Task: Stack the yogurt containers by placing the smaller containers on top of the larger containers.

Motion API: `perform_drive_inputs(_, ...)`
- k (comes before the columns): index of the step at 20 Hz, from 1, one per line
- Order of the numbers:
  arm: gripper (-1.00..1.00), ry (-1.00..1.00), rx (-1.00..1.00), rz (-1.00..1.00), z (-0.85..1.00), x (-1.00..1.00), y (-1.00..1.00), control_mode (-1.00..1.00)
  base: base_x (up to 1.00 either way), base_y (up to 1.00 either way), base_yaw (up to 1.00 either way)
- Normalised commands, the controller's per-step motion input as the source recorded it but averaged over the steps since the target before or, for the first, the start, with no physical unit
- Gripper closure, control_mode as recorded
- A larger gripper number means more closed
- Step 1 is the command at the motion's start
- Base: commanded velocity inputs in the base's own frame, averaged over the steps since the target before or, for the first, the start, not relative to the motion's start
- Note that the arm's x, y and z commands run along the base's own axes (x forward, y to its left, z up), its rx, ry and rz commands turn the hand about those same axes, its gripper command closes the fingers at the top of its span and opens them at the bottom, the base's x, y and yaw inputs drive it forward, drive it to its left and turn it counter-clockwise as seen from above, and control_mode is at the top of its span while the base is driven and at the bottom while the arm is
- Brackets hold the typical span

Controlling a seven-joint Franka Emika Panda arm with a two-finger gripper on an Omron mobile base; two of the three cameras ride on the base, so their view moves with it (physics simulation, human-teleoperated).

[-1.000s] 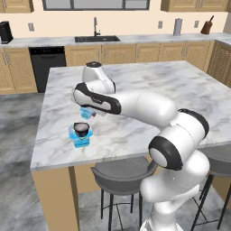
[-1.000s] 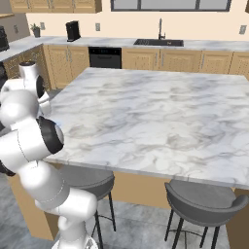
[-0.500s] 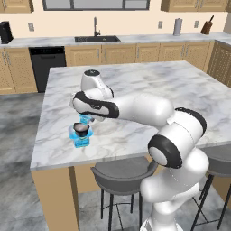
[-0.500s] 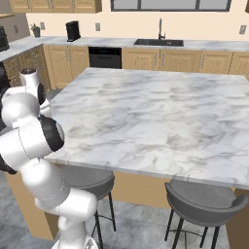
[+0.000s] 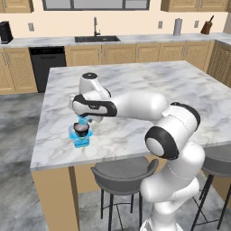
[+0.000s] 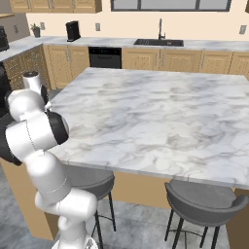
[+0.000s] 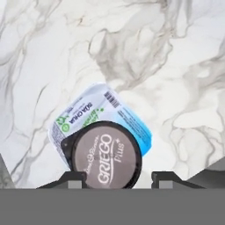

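A squarish translucent blue tub stands near the island's front left corner. The dark round cup, its lid marked GRIEGO, sits on top of the tub. My gripper hangs straight above this stack and points down. A tiny translucent blue cup shows between its fingers in the left base view, just above the dark cup. In the hand view the fingertips flank the dark lid, and the tiny cup is hidden there.
The marble island has its front edge close to the stack, with the left edge a short way off. Grey stools stand below the front edge. A sink counter runs along the back wall.
The gripper with the tiny blue cup has moved left and down, from beside the stack to right above the dark cup. The tub and dark cup have stayed put.
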Motion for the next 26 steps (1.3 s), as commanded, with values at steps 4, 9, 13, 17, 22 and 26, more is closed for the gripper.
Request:
perform_drive_inputs(4,1.0,0.0,0.0,0.0,-0.04,0.09,0.06,-1.0,0.0,0.0,0.0)
perform_drive_inputs(9,1.0,0.0,-0.02,0.0,-0.07,0.01,0.06,-1.0,0.0,0.0,0.0)
perform_drive_inputs(13,1.0,0.0,-0.01,0.0,-0.13,0.0,0.0,-1.0,0.0,0.0,0.0)
perform_drive_inputs(17,1.0,0.0,0.0,0.0,-0.16,0.0,0.0,-1.0,0.0,0.0,0.0)
perform_drive_inputs(22,1.0,0.0,0.0,0.0,-0.17,0.0,0.0,-1.0,0.0,0.0,0.0)
perform_drive_inputs(26,1.0,0.0,0.0,0.0,-0.17,0.0,0.0,-1.0,0.0,0.0,0.0)
